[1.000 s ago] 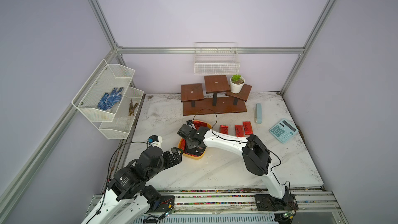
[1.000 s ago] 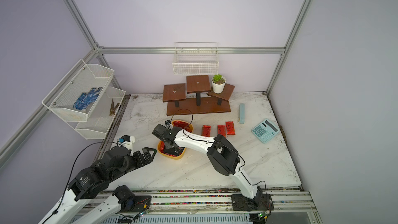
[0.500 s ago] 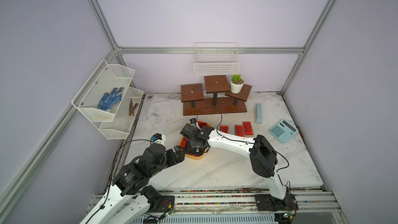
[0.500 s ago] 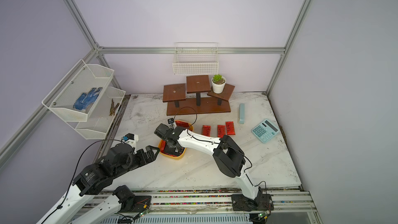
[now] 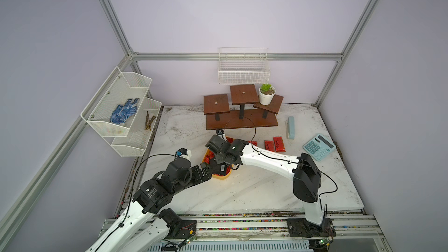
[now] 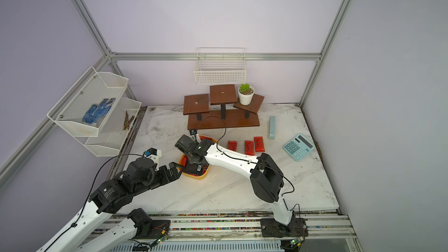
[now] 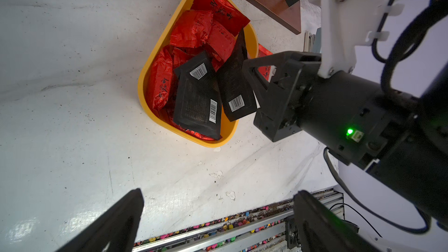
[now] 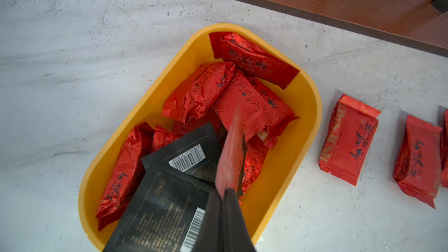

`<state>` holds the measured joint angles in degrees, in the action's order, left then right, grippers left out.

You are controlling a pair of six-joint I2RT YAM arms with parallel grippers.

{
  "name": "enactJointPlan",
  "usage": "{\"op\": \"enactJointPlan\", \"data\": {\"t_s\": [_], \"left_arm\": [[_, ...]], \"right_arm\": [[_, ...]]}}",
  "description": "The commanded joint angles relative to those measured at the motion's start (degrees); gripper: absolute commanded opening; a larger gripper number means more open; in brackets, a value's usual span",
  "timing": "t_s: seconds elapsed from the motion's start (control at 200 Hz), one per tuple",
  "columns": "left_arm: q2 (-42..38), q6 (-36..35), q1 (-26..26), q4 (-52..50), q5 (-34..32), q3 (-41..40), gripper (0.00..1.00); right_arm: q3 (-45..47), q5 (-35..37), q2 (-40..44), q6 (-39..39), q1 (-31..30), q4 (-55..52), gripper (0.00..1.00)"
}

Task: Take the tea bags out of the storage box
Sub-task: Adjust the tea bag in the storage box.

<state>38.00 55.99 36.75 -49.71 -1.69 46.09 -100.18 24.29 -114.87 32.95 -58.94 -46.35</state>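
The yellow storage box [image 8: 303, 107] lies on the white table in front of the wooden stand, seen in both top views [image 5: 221, 177] [image 6: 196, 178]. Inside are several crinkled red tea bags [image 8: 198, 90] and two flat black ones with barcodes. My right gripper [image 8: 224, 192] hangs over the box, shut on the edge of a flat sachet [image 7: 236, 86], black with a barcode on one face and reddish on the other. It holds the sachet tilted above the pile. My left gripper [image 7: 218, 214] is open and empty, just off the box's near left corner [image 5: 206, 168]. Three red tea bags [image 5: 269, 145] lie in a row right of the box.
Behind the box are a brown stepped wooden stand [image 5: 241, 121] and a small potted plant [image 5: 266, 94]. A pale blue case [image 5: 291, 127] and a calculator [image 5: 319, 146] lie at the right. White wire baskets hang on the left wall [image 5: 121, 107] and the back wall [image 5: 243, 69].
My right gripper has closed on the flat sachet in the box. My left arm has reached forward, closer to the box's near corner.
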Motion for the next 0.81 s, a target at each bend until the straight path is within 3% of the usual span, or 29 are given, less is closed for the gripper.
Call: {"op": "enactJointPlan", "data": {"t_s": [0.0,0.2,0.365,0.58,0.8], "left_arm": [[-0.21,0.09,-0.3,2.5,0.56,0.21,1.0],[-0.28,0.22,-0.3,2.68,0.77,-0.25,1.0],[-0.82,0.35,-0.33,2.68,0.9,-1.0,1.0],[-4.3,1.42,-0.36,-1.53,-2.37,-1.04,1.0],[-14.25,4.35,-0.28,-9.84,-9.51,-0.56,1.0]], "right_arm": [[0.51,-3.22,3.62,-1.42,-0.25,2.88,0.0],[0.0,1.42,3.79,-4.06,-0.27,3.35,0.0],[-2.5,3.14,-0.83,-4.89,-0.45,0.81,0.0],[-5.51,-1.27,-5.27,-4.65,-2.87,1.34,0.0],[-6.34,-8.0,-6.75,-3.09,-3.96,4.29,0.03]]}}
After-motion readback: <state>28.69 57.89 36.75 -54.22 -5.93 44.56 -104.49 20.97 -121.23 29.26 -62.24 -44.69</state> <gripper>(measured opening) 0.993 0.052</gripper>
